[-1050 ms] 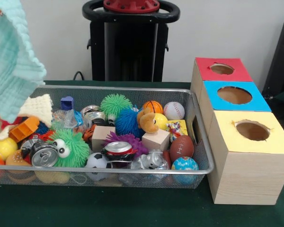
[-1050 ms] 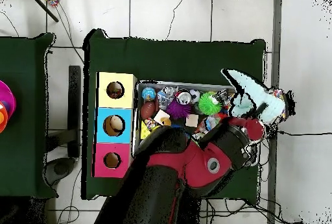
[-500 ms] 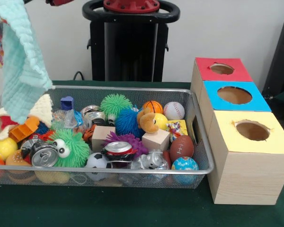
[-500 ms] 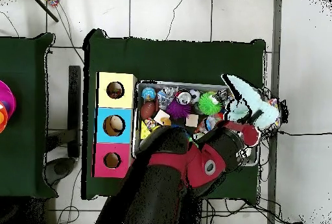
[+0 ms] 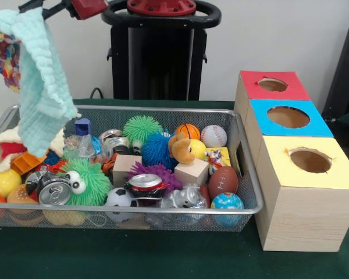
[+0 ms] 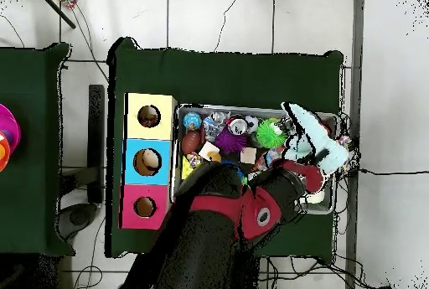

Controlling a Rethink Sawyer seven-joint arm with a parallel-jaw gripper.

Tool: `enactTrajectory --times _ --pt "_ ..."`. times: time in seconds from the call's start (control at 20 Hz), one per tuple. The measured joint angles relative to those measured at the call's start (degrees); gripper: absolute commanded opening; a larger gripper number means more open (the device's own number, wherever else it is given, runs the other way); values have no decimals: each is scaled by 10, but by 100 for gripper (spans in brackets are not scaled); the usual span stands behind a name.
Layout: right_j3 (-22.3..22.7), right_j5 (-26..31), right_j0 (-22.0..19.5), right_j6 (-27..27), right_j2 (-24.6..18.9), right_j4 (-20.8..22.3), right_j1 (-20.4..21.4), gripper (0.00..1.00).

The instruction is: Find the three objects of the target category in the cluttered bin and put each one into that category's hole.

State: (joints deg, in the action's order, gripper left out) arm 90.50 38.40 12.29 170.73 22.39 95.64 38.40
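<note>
While cloth hangs | green table | white wall

Even, soft indoor light; faint shadows, perhaps slight blur.

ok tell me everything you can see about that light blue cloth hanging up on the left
The light blue cloth is a soft, waffle-textured knit, pale mint-blue. It hangs limp in folds from the gripper at the top left of the front view, draped down over the left end of the wire bin. Its lower edge hangs in front of a cream knitted cloth lying in the bin. A multicoloured woven piece shows just behind its upper left edge.
</note>
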Motion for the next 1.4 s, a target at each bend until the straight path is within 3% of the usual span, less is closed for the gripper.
enactTrajectory --times 1.4 --pt "0 0 33 0 -1 -204 -53 0"
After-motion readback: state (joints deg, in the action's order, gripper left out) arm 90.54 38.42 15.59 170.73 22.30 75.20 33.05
